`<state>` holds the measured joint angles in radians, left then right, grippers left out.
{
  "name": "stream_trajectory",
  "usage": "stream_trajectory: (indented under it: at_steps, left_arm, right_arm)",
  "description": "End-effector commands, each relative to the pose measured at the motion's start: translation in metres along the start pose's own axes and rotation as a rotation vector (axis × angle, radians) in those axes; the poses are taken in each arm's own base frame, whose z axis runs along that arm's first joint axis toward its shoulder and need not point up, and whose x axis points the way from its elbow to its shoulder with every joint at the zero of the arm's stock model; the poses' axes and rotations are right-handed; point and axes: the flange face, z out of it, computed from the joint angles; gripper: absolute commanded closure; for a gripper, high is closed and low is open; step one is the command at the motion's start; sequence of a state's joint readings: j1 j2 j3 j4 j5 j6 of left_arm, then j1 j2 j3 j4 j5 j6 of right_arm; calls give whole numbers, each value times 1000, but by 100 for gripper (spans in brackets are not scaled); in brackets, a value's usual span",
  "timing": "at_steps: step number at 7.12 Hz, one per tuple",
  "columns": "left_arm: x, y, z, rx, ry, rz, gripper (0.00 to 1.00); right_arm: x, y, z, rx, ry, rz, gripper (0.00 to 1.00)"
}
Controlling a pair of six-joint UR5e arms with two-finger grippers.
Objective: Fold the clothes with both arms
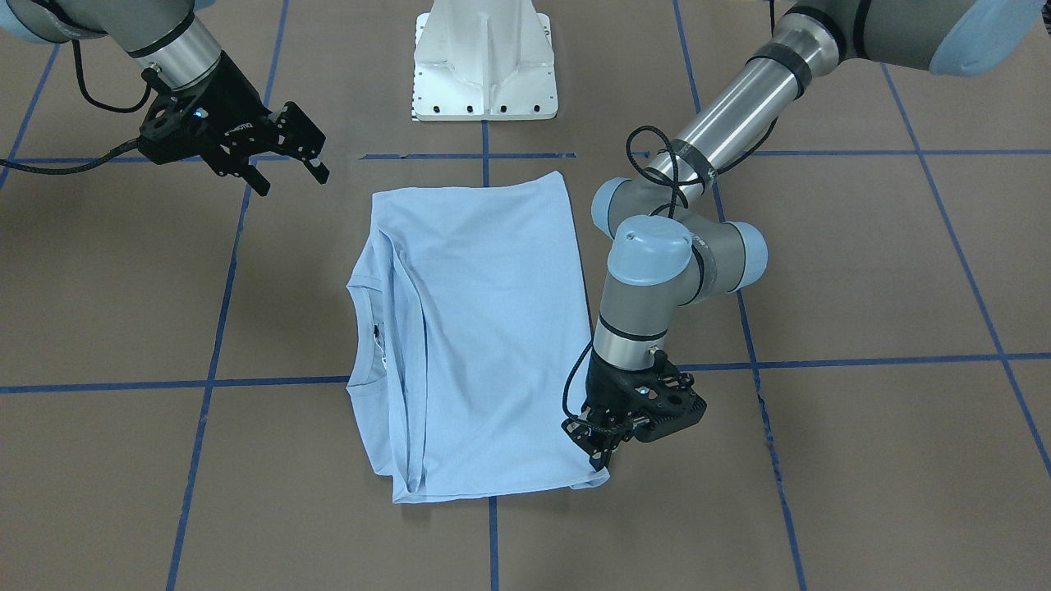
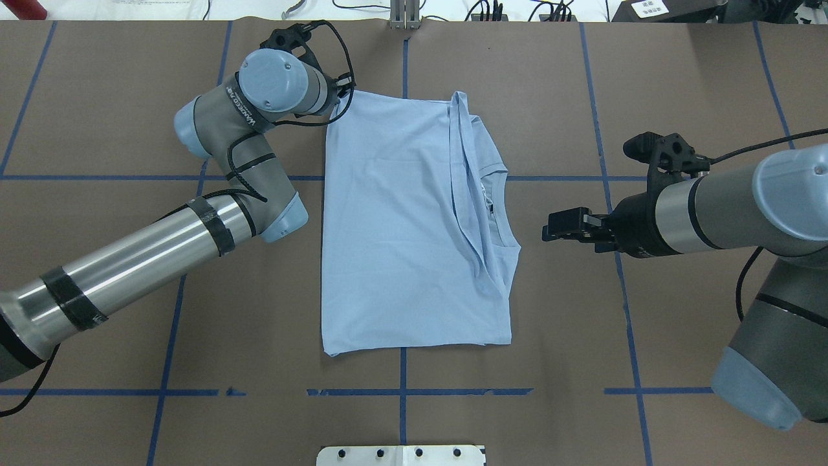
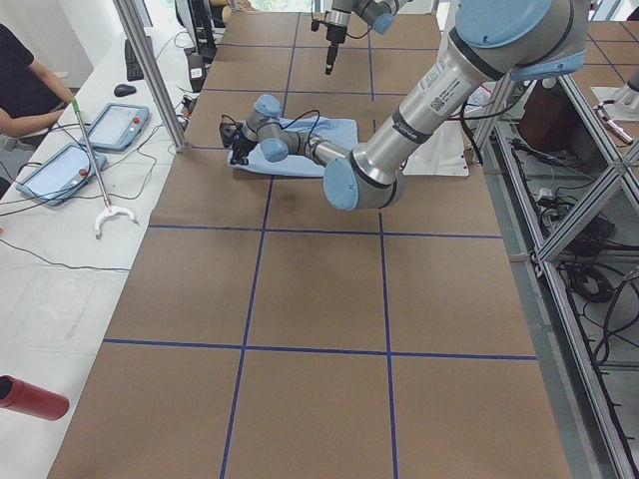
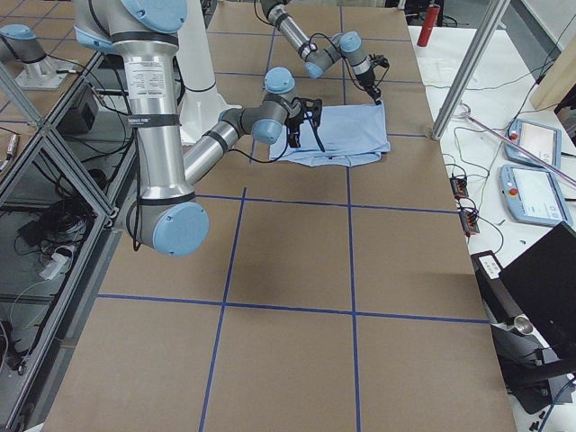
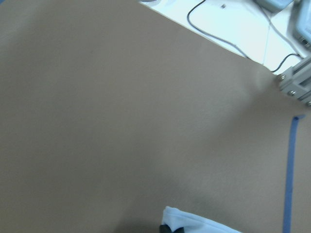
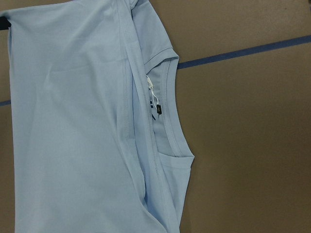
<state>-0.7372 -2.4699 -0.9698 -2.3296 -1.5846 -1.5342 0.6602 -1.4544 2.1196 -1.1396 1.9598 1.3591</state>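
Observation:
The pale light-blue T-shirt [image 2: 401, 220] lies folded lengthwise on the brown table, with its neck and label [image 6: 155, 104] turned toward my right arm. The chest print is hidden. My left gripper [image 1: 601, 458] points down at the shirt's far hem corner and appears shut on that corner. The left wrist view shows the cloth edge [image 5: 194, 224] beside a black fingertip. My right gripper [image 1: 289, 176] is open and empty, held above the table beside the neck side and apart from the cloth; it also shows in the overhead view [image 2: 550, 230].
The white pedestal base [image 1: 484, 61] stands at the robot's side of the table. Blue tape lines [image 2: 401, 391] grid the brown surface. Beyond the far edge, a white bench holds tablets [image 3: 110, 125] and cables, with a person seated there.

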Motion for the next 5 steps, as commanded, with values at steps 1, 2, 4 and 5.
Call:
stream_trajectory:
  at_steps: [1, 2, 4, 5]
  left_arm:
    - [0, -3, 4, 27, 23, 74, 1]
    - [1, -20, -2, 34, 26, 114, 0]
    - [-4, -23, -28, -95, 52, 151, 0]
    - [-24, -17, -47, -123, 77, 155, 0]
  right_arm:
    - [1, -1, 6, 0, 12, 3, 0]
    - [6, 0, 15, -2, 30, 5, 0]
    - [-19, 2, 46, 9, 87, -20, 0]
    - [-59, -12, 64, -4, 135, -58, 0]
